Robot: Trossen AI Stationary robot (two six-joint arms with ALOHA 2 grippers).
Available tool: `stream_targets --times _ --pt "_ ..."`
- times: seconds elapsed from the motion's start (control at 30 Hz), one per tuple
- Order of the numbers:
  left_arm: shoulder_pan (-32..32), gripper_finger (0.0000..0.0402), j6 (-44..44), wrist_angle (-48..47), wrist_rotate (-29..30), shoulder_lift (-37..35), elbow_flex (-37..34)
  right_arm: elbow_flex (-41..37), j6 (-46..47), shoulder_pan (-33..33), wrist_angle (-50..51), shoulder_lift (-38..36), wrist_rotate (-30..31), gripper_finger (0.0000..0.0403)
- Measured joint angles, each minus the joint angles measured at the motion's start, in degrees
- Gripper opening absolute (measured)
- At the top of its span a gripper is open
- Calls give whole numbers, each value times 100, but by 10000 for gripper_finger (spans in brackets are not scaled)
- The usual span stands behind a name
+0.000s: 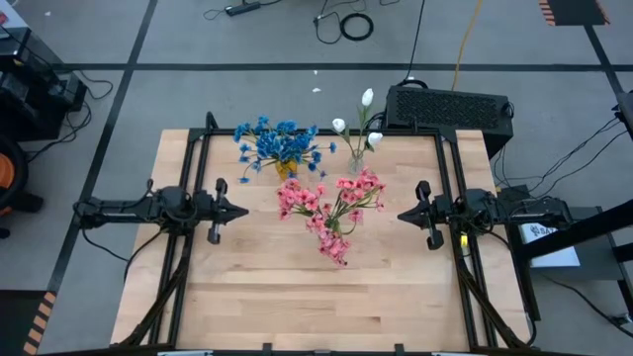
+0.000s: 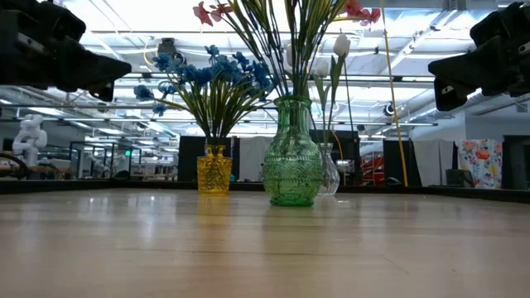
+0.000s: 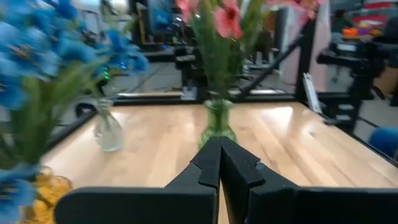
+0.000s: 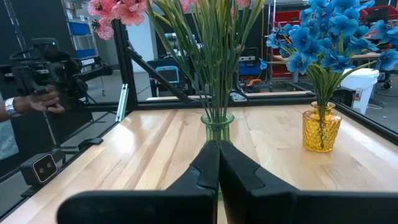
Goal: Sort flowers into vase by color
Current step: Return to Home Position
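While both arms lie stretched out level from the two sides of the bench (image 1: 297,297), their claws point inward at each other across its middle. The left claw (image 1: 240,211) hangs over the left part of the bench, its fingers pressed together with nothing between them (the left wrist view shows the two tips meeting in one ridge). The right claw (image 1: 403,215) mirrors it on the right, fingers likewise together and holding nothing. In the low view both ride well above the wood.

Three vases stand between them. The pink flowers (image 1: 331,203) sit in the green vase (image 2: 291,161), nearest the middle. The blue flowers (image 1: 280,143) fill the yellow vase (image 2: 214,170), farther back and to the left. The white buds (image 1: 358,124) rise from the clear vase (image 2: 329,174), just behind the green one on its right.
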State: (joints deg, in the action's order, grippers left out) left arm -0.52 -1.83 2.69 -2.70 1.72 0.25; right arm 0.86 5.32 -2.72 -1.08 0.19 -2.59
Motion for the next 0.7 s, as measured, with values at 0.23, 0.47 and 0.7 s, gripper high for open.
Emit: stream_targets --times 0.23,0.47,0.7 --pt "285 3 -12 -165 -62 -2 -1 0 0 0 0 0 -2 0" --pt "333 10 264 -158 316 -2 0 0 0 0 0 0 -2 0" --pt "333 17 262 -154 324 0 -2 0 0 0 0 0 -2 0"
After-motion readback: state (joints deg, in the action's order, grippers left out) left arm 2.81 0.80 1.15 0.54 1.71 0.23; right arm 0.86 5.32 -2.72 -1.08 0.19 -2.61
